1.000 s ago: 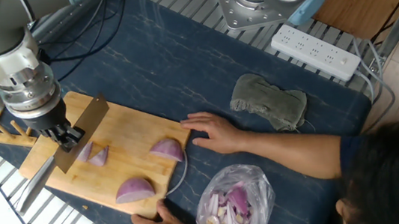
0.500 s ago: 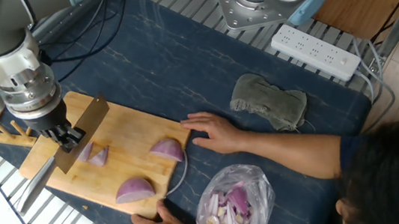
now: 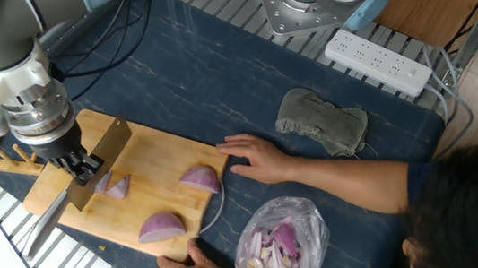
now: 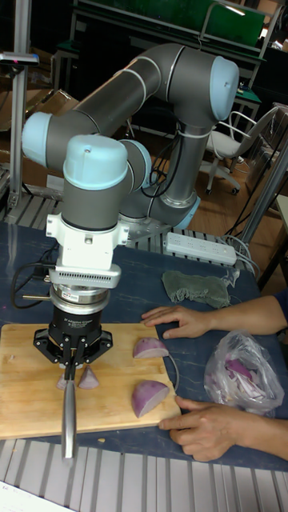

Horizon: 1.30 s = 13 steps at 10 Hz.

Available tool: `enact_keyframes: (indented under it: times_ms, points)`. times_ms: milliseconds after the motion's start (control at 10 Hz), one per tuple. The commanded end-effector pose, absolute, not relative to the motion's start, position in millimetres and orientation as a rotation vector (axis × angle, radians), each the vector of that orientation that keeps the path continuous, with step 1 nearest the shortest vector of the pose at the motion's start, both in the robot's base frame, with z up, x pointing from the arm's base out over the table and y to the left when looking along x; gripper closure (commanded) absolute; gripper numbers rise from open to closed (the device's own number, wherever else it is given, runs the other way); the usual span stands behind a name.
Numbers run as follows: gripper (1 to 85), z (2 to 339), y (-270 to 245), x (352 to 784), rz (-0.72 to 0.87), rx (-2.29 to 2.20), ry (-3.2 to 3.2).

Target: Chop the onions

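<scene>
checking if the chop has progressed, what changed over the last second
Very little. The claw, shut on the knife, sank slightly toward the board, so the blade tip sits a little lower in the fixed view. The onions and both hands stayed as they were.

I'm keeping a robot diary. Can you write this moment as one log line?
gripper: shut on knife | blade at small onion wedges | two big wedges uncut | person's hands steady cutting board
</scene>
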<state>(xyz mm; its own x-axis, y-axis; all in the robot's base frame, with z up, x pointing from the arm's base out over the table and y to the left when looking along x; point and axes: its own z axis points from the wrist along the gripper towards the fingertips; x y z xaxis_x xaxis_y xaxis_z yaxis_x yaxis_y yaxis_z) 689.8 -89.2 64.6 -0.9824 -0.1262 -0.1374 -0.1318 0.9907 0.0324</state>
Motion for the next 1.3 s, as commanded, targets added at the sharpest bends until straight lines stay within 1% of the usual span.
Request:
enact_keyframes:
  times_ms: [0, 100, 200, 300, 400, 800, 1200]
  points:
    - [84.7, 57, -92, 697, 0.068, -0.221, 2.957]
    - [84.7, 70, -92, 692, 0.083, -0.23, 2.986]
    - [84.7, 91, -91, 683, 0.08, -0.231, 3.028]
    - [84.7, 112, -84, 676, 0.073, -0.218, 3.057]
    - [84.7, 126, -71, 672, 0.073, -0.191, 3.072]
    - [84.7, 136, -37, 668, 0.133, -0.19, 3.075]
    - [84.7, 123, -43, 680, 0.089, -0.3, 3.04]
